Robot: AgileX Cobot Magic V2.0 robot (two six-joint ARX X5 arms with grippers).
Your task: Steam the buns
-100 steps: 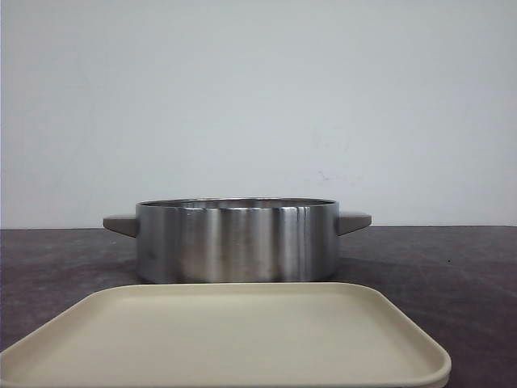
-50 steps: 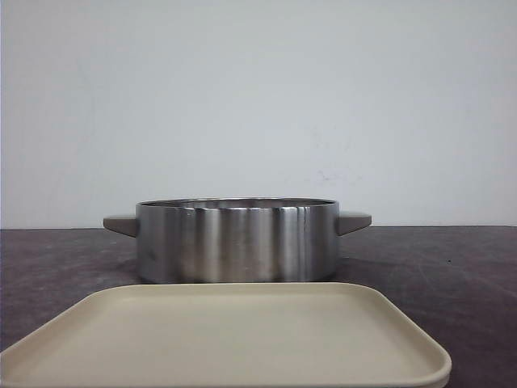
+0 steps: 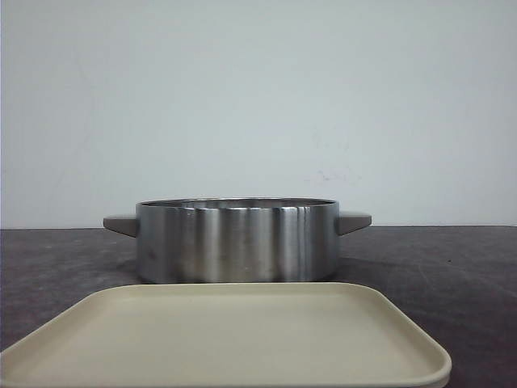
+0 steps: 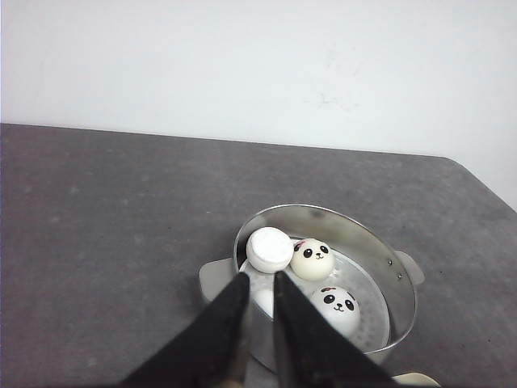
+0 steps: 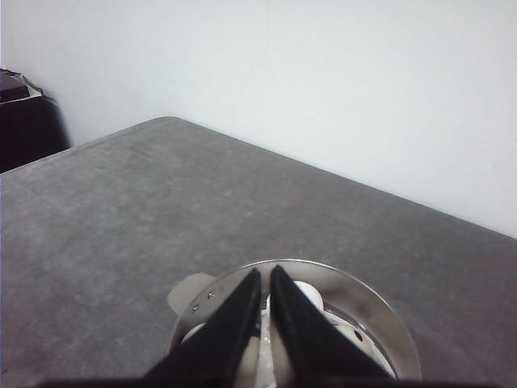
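Note:
Several white panda-face buns lie inside the steel pot (image 4: 347, 222). In the left wrist view one bun (image 4: 270, 249) is tipped with its flat underside showing, two buns (image 4: 313, 259) (image 4: 336, 307) show their faces, and another (image 4: 262, 301) is partly hidden behind the fingers. My left gripper (image 4: 257, 279) hovers short of the pot's near rim, its jaws almost together with nothing between them. My right gripper (image 5: 264, 273) hovers short of the pot (image 5: 347, 279), jaws almost together and empty; buns (image 5: 308, 293) show beyond it. Neither gripper shows in the front view.
In the front view the pot (image 3: 238, 242) with grey side handles (image 3: 354, 221) stands on the dark table. A beige tray (image 3: 226, 339) with nothing on it lies in front of it. A white wall stands behind the table.

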